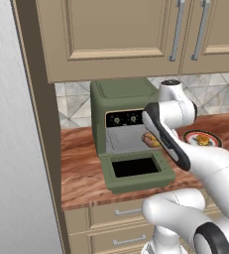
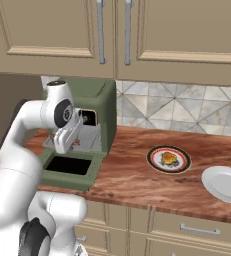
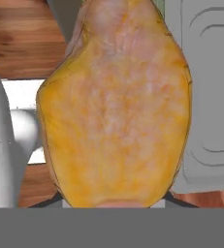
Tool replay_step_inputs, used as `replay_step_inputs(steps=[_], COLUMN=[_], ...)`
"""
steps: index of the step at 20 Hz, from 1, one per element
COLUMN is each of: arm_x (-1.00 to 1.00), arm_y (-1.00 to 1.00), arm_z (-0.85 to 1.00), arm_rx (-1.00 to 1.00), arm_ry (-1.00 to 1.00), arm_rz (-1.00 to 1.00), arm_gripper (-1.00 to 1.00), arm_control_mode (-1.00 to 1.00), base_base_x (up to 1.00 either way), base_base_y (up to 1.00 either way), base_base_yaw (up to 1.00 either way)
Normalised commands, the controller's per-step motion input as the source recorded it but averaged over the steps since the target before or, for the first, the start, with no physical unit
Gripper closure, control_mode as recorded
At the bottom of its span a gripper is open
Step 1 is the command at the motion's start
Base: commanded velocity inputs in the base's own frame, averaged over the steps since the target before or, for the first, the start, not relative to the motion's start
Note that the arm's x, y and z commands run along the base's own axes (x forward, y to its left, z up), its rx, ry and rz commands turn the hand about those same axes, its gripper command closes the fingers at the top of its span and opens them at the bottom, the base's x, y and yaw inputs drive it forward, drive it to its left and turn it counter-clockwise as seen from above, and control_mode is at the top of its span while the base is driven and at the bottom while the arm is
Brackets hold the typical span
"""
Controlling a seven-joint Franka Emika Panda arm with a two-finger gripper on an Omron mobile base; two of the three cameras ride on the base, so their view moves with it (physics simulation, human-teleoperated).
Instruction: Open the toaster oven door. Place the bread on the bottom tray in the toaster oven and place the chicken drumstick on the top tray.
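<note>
A matt olive-green shell, smooth like painted metal or plastic, covers the toaster oven (image 1: 122, 96), its black control strip (image 1: 124, 118) faintly glossy. The toaster oven door (image 1: 136, 170) lies flat in the same matt green, framing a dark, glass-like window. Inside, pale grey walls look like brushed metal. The bench (image 2: 137, 182) shows reddish polished wood with streaked grain. Cabinet fronts (image 2: 52, 35) are matt beige with satin metal handles (image 2: 101, 31). The chicken drumstick (image 3: 116, 104) has mottled, slightly greasy yellow skin. A white plate (image 2: 226, 184) looks like glossy ceramic; the backsplash tiles (image 2: 187, 112) resemble matt stone.
</note>
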Motion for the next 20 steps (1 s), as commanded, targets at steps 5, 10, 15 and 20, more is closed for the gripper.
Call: replay_step_inputs(steps=[5, 10, 15, 20], arm_x=[0.41, 0.22, 0.28, 0.37], arm_y=[0.23, 0.00, 0.00, 0.01], arm_z=[-0.28, -0.39, -0.01, -0.03], arm_rx=[0.02, 0.02, 0.03, 0.02], arm_ry=[-0.17, -0.10, -0.11, -0.05], arm_rz=[-0.09, -0.09, -0.07, -0.04], arm_gripper=[1.00, 1.00, 1.00, 1.00], arm_control_mode=[-1.00, -1.00, -1.00, -1.00], base_base_x=[0.00, 0.00, 0.00, 0.00], base_base_y=[0.00, 0.00, 0.00, 0.00], base_base_yaw=[0.00, 0.00, 0.00, 0.00])
